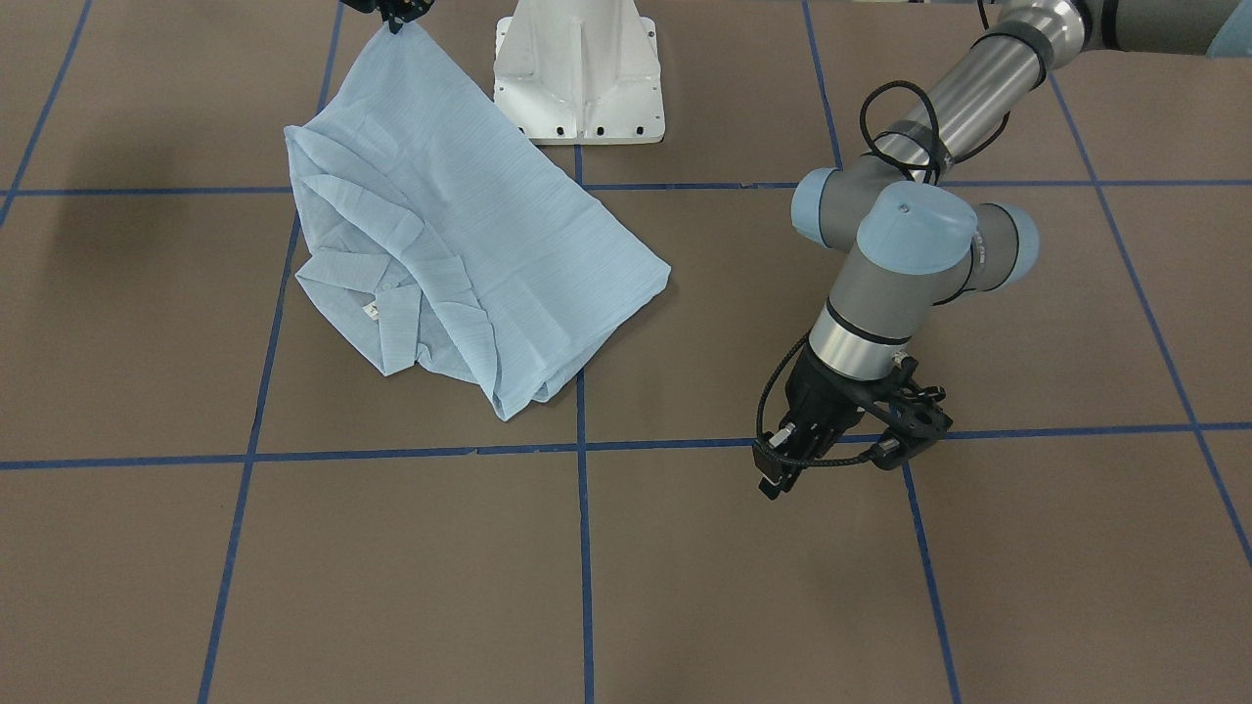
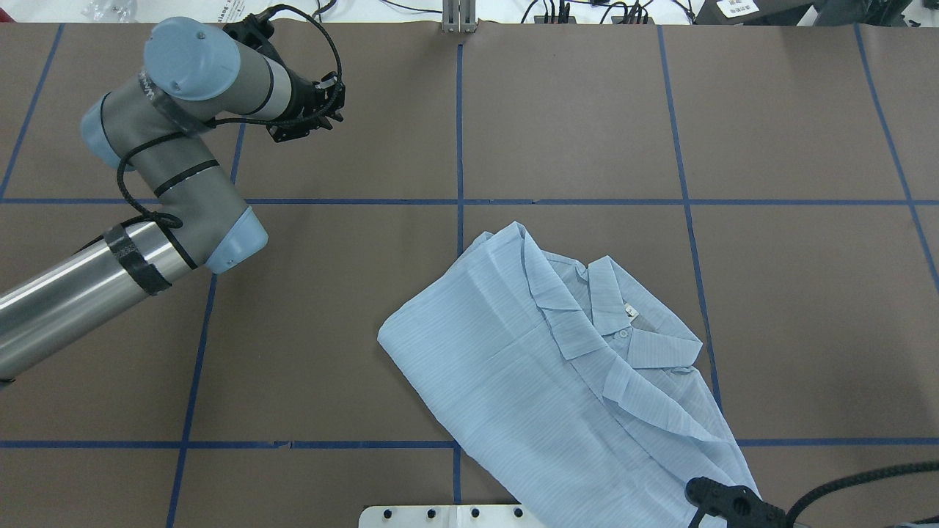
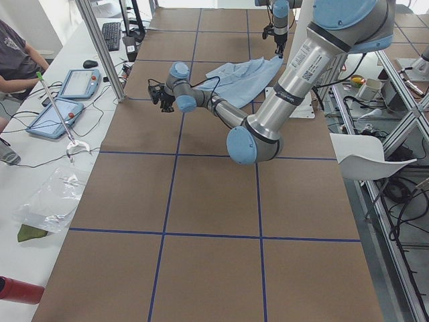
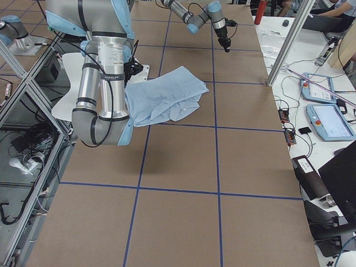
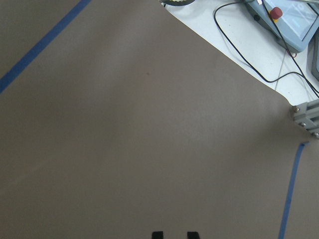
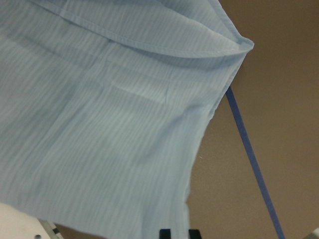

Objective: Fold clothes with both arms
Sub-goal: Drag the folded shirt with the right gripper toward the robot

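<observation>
In the overhead view the shirt (image 2: 513, 367) is spread on the brown table (image 2: 792, 117) at about 5 o'clock from the centre. It is folded into a long band that runs from 11 to 5 o'clock. The collar (image 2: 600, 287) and its small label (image 2: 629, 311) are turned up on the 2 o'clock side. The corner nearest the robot is lifted off the table and pinched in the right gripper (image 1: 395, 14) — its jaws are closed on the cloth, near the white base (image 1: 577, 73). The left gripper (image 1: 780, 469) is held well apart from the shirt, at about 10 o'clock in the overhead view, over bare table near a blue tape line (image 1: 685, 445). Its fingertips (image 5: 157, 234) are seen close together with only a slim gap — the jaws are partly open, and nothing is held between them.
</observation>
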Controlling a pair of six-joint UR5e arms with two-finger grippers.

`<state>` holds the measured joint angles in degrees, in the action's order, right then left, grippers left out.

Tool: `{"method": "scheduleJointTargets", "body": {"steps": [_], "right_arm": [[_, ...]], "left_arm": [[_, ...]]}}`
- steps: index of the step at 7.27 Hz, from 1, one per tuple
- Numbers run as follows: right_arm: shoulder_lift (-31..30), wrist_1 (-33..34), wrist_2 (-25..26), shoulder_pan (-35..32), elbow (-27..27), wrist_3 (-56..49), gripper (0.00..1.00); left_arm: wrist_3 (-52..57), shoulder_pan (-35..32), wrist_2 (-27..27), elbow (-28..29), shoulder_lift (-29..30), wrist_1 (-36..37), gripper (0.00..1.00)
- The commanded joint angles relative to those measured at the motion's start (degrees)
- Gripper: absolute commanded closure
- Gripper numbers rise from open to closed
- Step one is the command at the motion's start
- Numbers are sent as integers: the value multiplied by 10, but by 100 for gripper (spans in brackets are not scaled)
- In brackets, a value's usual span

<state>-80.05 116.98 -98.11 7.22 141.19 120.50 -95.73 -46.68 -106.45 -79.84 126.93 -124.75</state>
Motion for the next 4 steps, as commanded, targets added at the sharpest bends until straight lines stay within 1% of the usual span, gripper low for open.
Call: {"method": "scheduleJointTargets", "body": {"steps": [1, 2, 3, 4], "right_arm": [[2, 15, 15, -23, -3, 3, 0], [10, 14, 15, -66, -10, -3, 0], [48, 12, 16, -145, -27, -10, 0], [89, 12, 16, -228, -69, -32, 0]], "left_arm": [[-52, 13, -33, -83, -46, 10, 67], [-82, 53, -36, -139, -75, 32, 64], [-112, 74, -36, -171, -85, 48, 63], [-145, 96, -36, -180, -88, 50, 61]]}}
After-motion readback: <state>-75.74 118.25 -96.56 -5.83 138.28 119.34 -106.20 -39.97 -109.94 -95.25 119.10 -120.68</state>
